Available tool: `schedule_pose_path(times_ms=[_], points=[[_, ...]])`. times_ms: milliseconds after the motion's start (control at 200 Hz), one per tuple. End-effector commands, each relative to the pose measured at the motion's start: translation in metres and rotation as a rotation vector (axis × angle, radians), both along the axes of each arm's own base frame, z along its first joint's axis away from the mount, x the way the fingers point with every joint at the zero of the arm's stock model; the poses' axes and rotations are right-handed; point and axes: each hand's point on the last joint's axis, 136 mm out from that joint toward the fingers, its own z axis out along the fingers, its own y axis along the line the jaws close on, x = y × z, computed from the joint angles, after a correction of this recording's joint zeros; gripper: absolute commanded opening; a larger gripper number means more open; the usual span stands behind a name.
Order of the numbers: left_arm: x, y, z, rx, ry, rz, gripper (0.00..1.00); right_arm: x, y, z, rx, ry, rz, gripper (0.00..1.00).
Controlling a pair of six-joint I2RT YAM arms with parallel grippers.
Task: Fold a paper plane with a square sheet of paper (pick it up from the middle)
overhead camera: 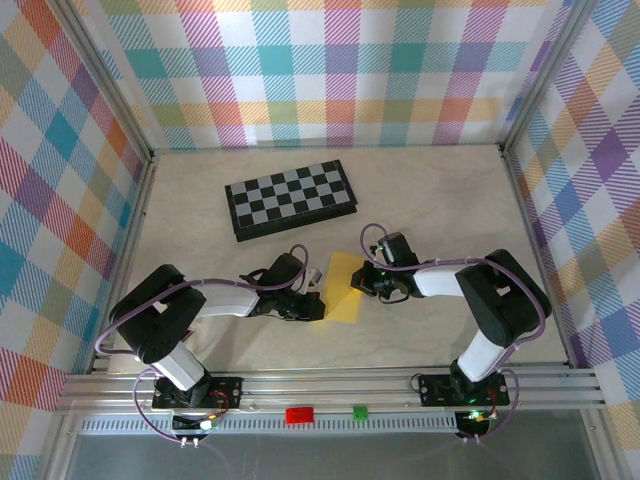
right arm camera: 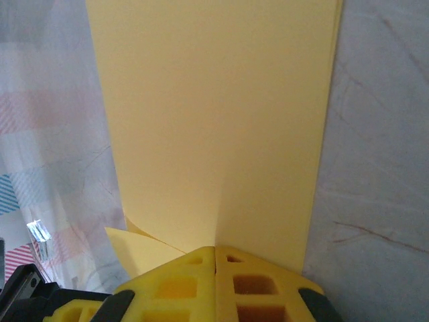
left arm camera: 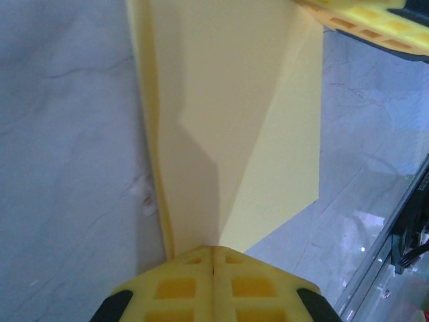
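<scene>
The yellow square sheet of paper [overhead camera: 345,290] is partly folded into a narrow strip, with a diagonal flap on its face [left arm camera: 234,100]. It lies between my two grippers near the table's front centre. My left gripper [overhead camera: 320,303] is shut on one edge, its fingertips pressed together on the paper [left arm camera: 213,249]. My right gripper [overhead camera: 365,283] is shut on the opposite edge [right arm camera: 215,248], and the sheet [right arm camera: 214,121] stretches away from it. The right gripper's yellow fingers [left arm camera: 375,20] show at the paper's far end in the left wrist view. The paper plane is not finished yet.
A black-and-grey chessboard [overhead camera: 290,198] lies closed behind the grippers, towards the back. Plaid walls enclose the table on three sides. An aluminium rail [overhead camera: 330,385] runs along the front edge by the arm bases.
</scene>
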Motion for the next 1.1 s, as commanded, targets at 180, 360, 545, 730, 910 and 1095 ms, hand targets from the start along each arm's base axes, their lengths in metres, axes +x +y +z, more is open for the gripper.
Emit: schedule_pose_path(times_ms=[180, 360, 545, 730, 910, 1095], points=[[0.009, -0.006, 0.048, -0.083, -0.073, 0.001, 0.03, -0.006, -0.015, -0.017, -0.087, 0.038, -0.016, 0.00], [0.023, -0.026, 0.044, -0.105, -0.049, -0.031, 0.02, -0.006, -0.015, -0.016, -0.085, 0.039, -0.019, 0.00], [0.022, -0.021, 0.008, -0.014, 0.014, -0.026, 0.01, -0.005, -0.015, -0.016, -0.086, 0.037, -0.019, 0.00], [0.008, 0.002, -0.025, 0.085, 0.053, 0.001, 0.00, 0.002, -0.008, -0.005, -0.061, 0.011, -0.001, 0.02], [-0.006, 0.015, -0.043, 0.105, 0.094, 0.025, 0.00, 0.015, 0.001, 0.029, -0.011, -0.081, 0.006, 0.07], [-0.005, 0.013, -0.045, 0.089, 0.099, 0.048, 0.00, 0.006, 0.009, 0.048, 0.055, -0.124, 0.037, 0.10]])
